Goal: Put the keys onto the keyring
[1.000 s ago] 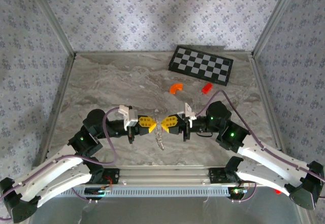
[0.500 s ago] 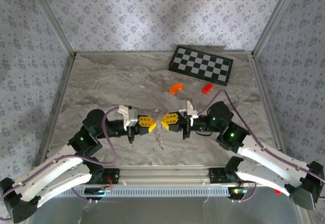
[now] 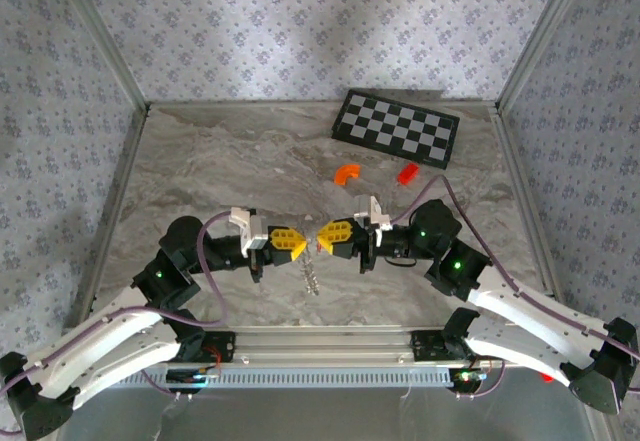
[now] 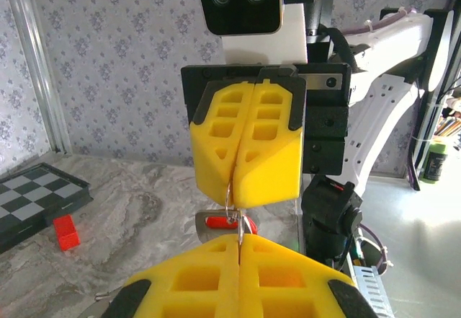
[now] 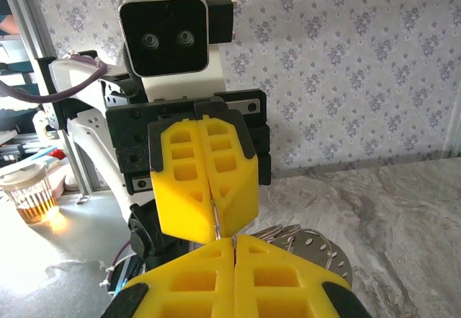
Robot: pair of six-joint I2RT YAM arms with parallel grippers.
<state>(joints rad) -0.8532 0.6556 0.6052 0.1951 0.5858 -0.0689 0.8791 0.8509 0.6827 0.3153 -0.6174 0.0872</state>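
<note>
Above the table, close to the middle of its near edge, the left gripper and right gripper met tip to tip. Each had its fingers pressed together on the thin wire of the keyring, whose loose part trailed toward the near edge. In the left wrist view the red-headed key hung just beyond the left fingertips, lying crosswise to them. Whether it was threaded could not be told. Both arms were equally near.
</note>
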